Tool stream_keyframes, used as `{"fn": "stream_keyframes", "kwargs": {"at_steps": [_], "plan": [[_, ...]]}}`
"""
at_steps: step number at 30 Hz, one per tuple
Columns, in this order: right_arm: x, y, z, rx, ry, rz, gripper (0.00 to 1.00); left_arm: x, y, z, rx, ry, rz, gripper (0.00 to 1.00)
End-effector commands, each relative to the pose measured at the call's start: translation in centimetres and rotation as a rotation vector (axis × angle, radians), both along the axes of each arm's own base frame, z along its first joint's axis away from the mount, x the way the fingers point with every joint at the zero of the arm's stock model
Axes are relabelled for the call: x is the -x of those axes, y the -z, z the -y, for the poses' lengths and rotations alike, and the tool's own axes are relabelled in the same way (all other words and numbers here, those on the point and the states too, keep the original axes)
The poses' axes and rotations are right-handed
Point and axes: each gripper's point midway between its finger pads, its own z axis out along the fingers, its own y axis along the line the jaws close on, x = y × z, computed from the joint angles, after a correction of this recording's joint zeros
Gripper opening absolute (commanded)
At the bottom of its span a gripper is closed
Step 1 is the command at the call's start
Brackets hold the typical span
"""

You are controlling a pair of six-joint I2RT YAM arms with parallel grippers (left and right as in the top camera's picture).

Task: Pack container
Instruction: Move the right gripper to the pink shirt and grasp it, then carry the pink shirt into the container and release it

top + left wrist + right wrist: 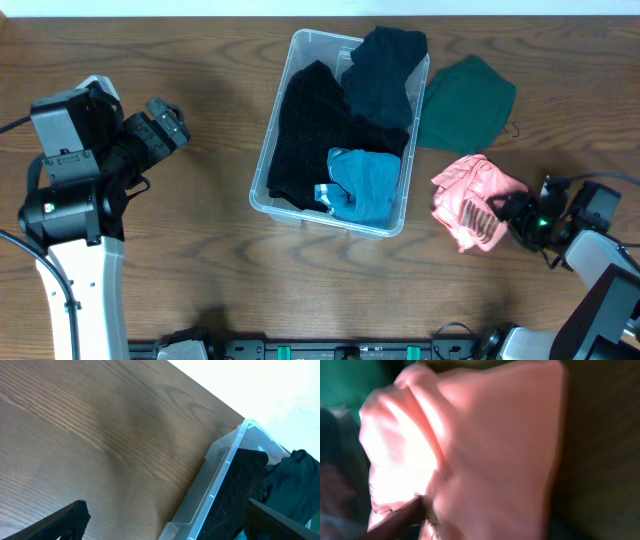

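Observation:
The clear plastic container (272, 130) stands at the table's middle and holds a black garment (305, 130), a dark navy garment (385, 70) draped over its far rim, and a blue garment (365, 185). Its far-left corner shows in the left wrist view (215, 485). A pink garment (470, 195) lies crumpled on the table right of the container and fills the right wrist view (485, 435). My right gripper (510, 215) is at its right edge, closing on the cloth (485, 510); only one finger shows. My left gripper (170, 122) hangs open and empty left of the container (166, 505).
A dark green garment (465, 105) lies on the table at the container's far right, just behind the pink one. The table's far edge runs close behind the container. Bare wood lies left of the container.

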Motion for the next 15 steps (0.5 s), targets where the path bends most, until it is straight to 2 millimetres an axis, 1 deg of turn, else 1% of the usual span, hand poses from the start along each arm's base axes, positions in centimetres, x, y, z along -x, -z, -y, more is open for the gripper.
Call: {"fn": "stream_keyframes", "kwargs": {"at_steps": [1, 3, 4, 6, 8, 10, 13, 14, 15], "plan": [[1.9, 2.0, -0.8, -0.035, 0.023, -0.09, 0.29, -0.1, -0.4, -0.4, -0.015, -0.011, 0.008, 0.98], [1.5, 1.8, -0.7, -0.036, 0.024, -0.068, 0.12, -0.1, -0.4, -0.4, -0.015, -0.011, 0.008, 0.98], [1.0, 1.4, -0.7, -0.046, 0.027, -0.046, 0.08, -0.1, -0.4, -0.4, -0.015, -0.011, 0.008, 0.98], [-0.1, 0.2, -0.6, -0.055, 0.027, 0.012, 0.03, -0.1, -0.4, -0.4, -0.015, -0.011, 0.008, 0.98], [-1.8, -2.2, -0.2, -0.067, 0.038, 0.09, 0.01, -0.1, -0.4, -0.4, -0.015, -0.011, 0.008, 0.98], [-3.5, -5.2, -0.1, -0.084, 0.033, 0.18, 0.01, -0.1, -0.4, -0.4, -0.015, -0.011, 0.008, 0.98], [-6.2, -12.1, -0.6, -0.147, 0.001, 0.371, 0.01, -0.1, -0.4, -0.4, -0.015, -0.011, 0.008, 0.98], [-6.9, -14.7, -1.1, -0.164, -0.024, 0.442, 0.01, -0.1, -0.4, -0.4, -0.015, -0.011, 0.008, 0.98], [-7.7, -17.8, -2.0, -0.179, -0.061, 0.523, 0.01, -0.1, -0.4, -0.4, -0.015, -0.011, 0.008, 0.98]]}}
